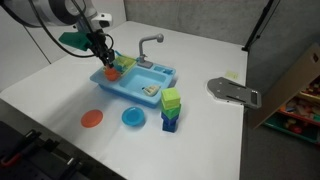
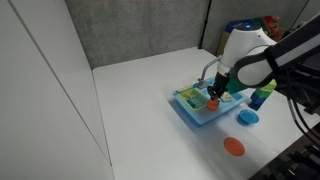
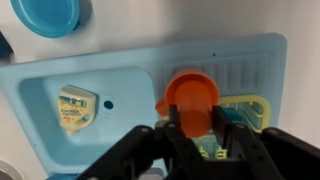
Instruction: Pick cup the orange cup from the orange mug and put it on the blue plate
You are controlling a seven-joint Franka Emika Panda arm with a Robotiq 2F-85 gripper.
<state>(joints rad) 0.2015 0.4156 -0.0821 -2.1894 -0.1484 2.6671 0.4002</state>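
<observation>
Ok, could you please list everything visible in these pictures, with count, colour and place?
toy sink: one, light blue, on the table.
faucet: one, grey, on the sink's rear rim.
orange cup and orange mug: one each, orange-red, over the sink's draining side.
yellow item: one, in the sink basin; too blurred to name.
green-yellow item: one, beside the cup; unclear.
blue plate: one, on the table, apart from the sink.
orange plate: one, beside the blue plate.
block stack: one, green over blue, near a sink corner.
metal bracket: one, grey, at the table's edge.
table: one, white.
gripper: one, black, jaws either side of the cup; grip unclear.
</observation>
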